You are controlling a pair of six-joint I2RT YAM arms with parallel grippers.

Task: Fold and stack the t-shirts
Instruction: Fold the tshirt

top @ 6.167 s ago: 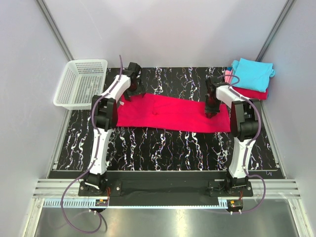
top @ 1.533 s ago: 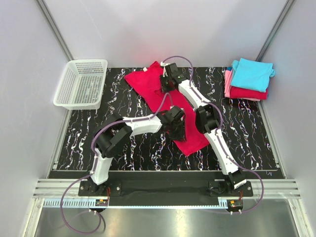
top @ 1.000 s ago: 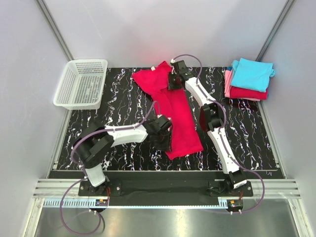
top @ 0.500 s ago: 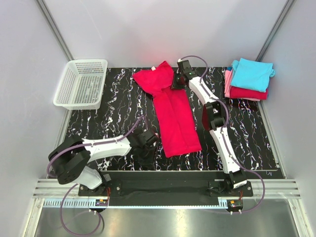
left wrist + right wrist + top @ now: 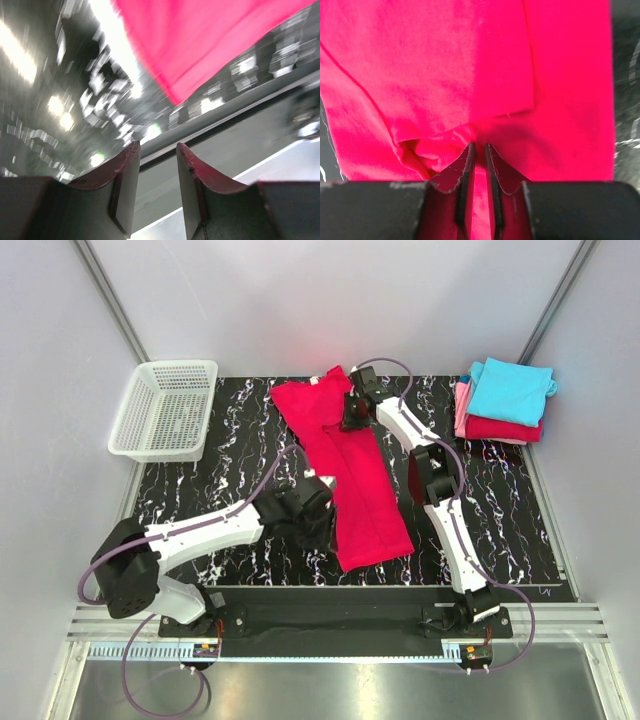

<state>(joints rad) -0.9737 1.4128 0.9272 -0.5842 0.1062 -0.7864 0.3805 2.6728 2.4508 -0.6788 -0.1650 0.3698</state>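
One limp red shirt [image 5: 365,500], pinched at its far end

We see it stretched along the tabletop [image 5: 225,445]. Our right hand [image 5: 479,149] nips a fold at the far end. Our left hand [image 5: 157,146], parted and empty, hovers beside the near edge. Light, floppy cloth: we would grip corners.

Four t-shirts [image 5: 352,480], one basket [image 5: 128,425], two arms [image 5: 205,532].

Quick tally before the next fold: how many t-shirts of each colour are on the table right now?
Crimson-red cloth tee lying mid-table: 1
Folded turquoise cloth tee atop the stack: 1
Folded pink cloth tee: 1
Folded red cloth tee: 1
Total: 4
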